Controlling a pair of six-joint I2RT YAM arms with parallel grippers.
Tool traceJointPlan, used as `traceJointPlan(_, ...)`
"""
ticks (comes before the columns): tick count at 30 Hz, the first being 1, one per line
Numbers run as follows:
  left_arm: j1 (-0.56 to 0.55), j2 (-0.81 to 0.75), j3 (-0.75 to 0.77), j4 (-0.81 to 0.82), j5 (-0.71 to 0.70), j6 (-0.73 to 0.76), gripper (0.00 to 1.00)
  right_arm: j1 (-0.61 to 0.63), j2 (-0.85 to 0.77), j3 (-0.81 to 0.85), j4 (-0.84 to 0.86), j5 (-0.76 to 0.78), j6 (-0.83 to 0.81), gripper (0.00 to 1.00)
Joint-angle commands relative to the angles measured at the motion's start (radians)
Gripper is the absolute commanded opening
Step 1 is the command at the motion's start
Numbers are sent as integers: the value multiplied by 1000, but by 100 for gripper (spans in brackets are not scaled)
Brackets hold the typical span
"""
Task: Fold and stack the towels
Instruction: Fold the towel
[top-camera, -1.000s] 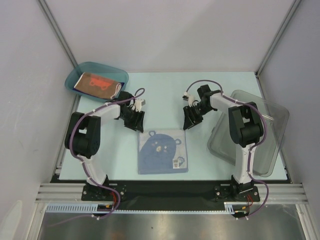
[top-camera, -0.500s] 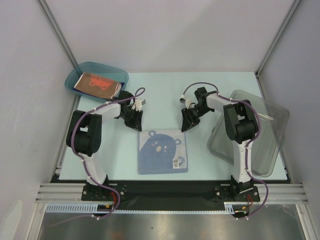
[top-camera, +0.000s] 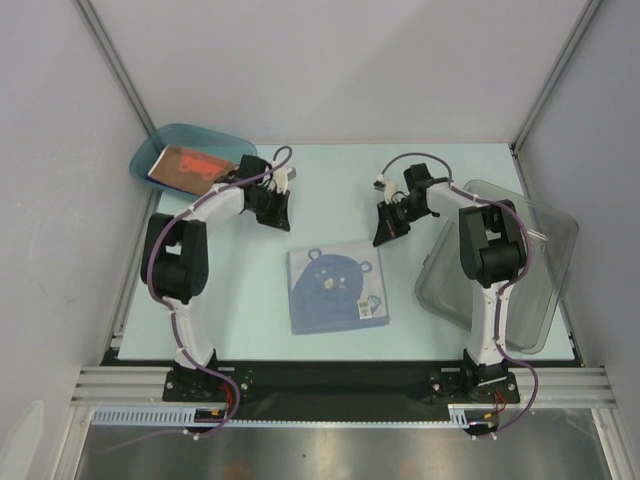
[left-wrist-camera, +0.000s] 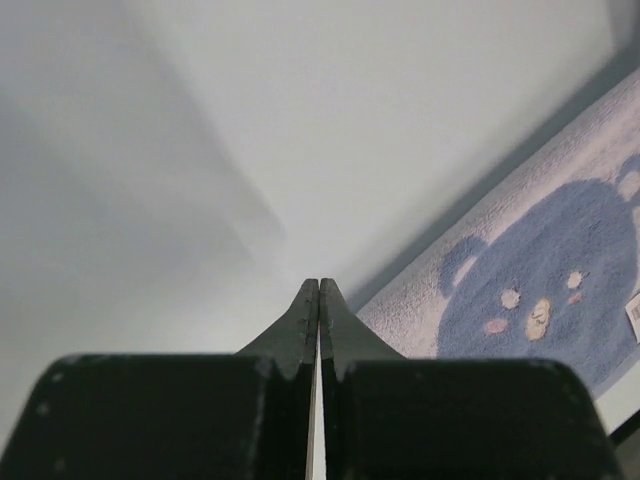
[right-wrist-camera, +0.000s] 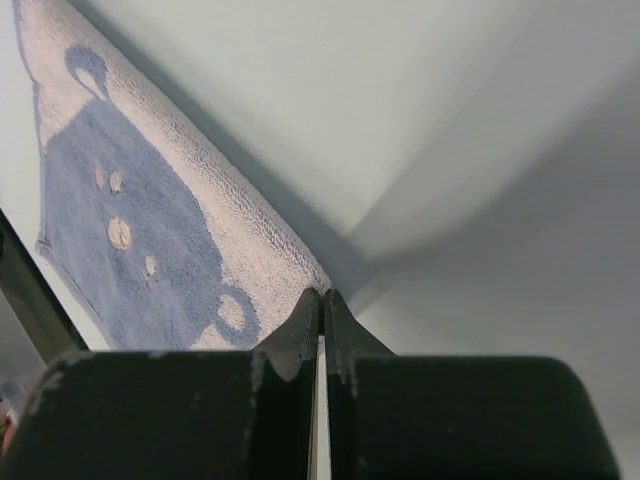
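Note:
A light-blue towel (top-camera: 338, 288) with a darker bear face lies spread and slightly askew on the pale table; it also shows in the left wrist view (left-wrist-camera: 540, 290) and the right wrist view (right-wrist-camera: 130, 230). My right gripper (top-camera: 383, 238) (right-wrist-camera: 322, 293) is shut at the towel's far right corner, which ends right at its tips. My left gripper (top-camera: 274, 222) (left-wrist-camera: 319, 285) is shut with nothing in it, up and left of the towel's far left corner. A brown-red towel (top-camera: 195, 163) lies folded in the teal tray (top-camera: 150, 148).
A clear plastic bin (top-camera: 520, 290) sits tilted at the table's right edge, beside the right arm. Grey walls and metal posts close in the back and sides. The black rail with both arm bases runs along the near edge.
Both grippers went from open to shut. The left one pulled away up the table with nothing in it. The light-blue towel shifted up and right and turned a little, following the right gripper.

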Motion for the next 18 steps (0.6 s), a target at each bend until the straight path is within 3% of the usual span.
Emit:
traceJointPlan(1,14,30,113,28,51,-1,1,-13,-63,55,56,19,7,0)
traceJointPlan(3,17,70,182,-24,67,20,0,-14,-23,97,4,4,0,0)
traceJointPlan(6,17,94,213,-103,93,53,28,-16,5,97,-15,13,-2,0)
traceJointPlan(12,8,96,106,-125,118,105,41,-16,23,75,-2,13,-8,0)
traceJointPlan(18,5,67,5,-96,148,157,47,-17,23,80,-1,-3,-11,0)
